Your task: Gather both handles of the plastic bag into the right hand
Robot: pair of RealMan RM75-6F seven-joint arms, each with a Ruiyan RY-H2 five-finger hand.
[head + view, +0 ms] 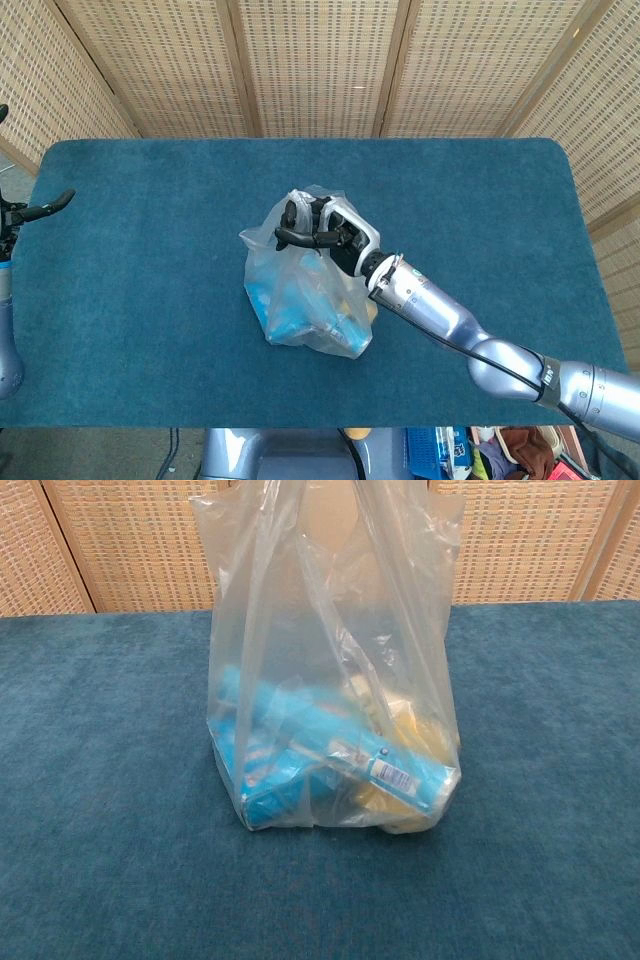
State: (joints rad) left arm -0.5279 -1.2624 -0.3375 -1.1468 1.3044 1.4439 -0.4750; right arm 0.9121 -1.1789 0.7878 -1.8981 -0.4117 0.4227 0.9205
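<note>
Seemingly near done: the right hand (318, 232) curls closed around the gathered handles (297, 212) above the plastic bag (330, 710) mid-counter (150, 250). At nine o'clock, the left hand (30, 210) is mostly cropped, grip unclear. Next, confirm both loops are held.

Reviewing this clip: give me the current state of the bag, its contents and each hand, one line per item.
plastic bag: upright on the table, top drawn up out of the chest view.
handles: bunched together at the right hand.
right hand: fingers curled around the handles, holding them.
left hand: at the far left edge, mostly cut off, holding nothing visible.
blue box: lying tilted inside the bag.
</note>
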